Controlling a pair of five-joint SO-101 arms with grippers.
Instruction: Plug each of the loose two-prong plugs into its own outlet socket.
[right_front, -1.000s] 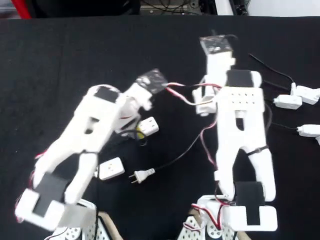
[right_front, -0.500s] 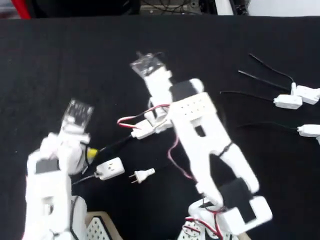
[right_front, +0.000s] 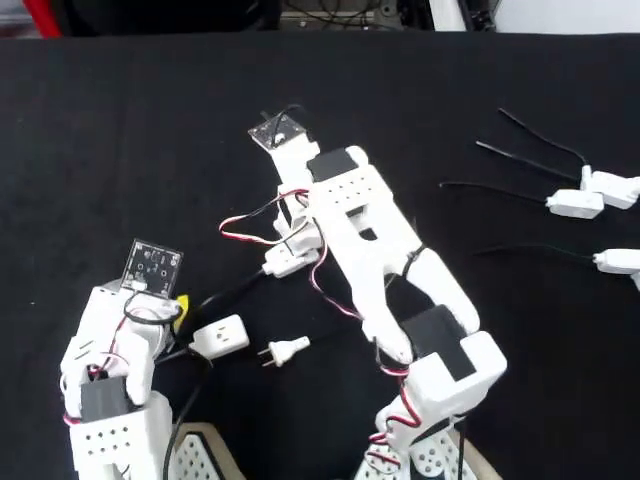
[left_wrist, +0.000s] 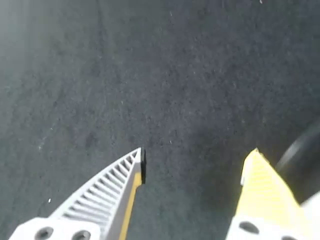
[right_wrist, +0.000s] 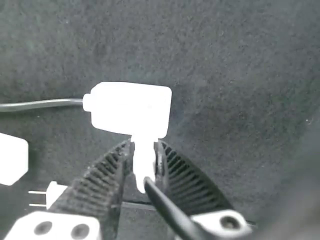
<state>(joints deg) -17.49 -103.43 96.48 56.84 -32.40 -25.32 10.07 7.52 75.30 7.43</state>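
Left gripper pulled back to lower left of high view, jaws apart, empty. Right gripper swung left to centre, clamped on plug, which butts against socket; looks seated. Second plug and spare socket lie loose at lower centre: next pair.

Both arms are white plastic with black motor blocks. The right arm trails red, white and black wires. The left arm has a dark dotted board at its 12 o'clock end. Its jaws are ribbed white and yellow; the right's are ribbed black.
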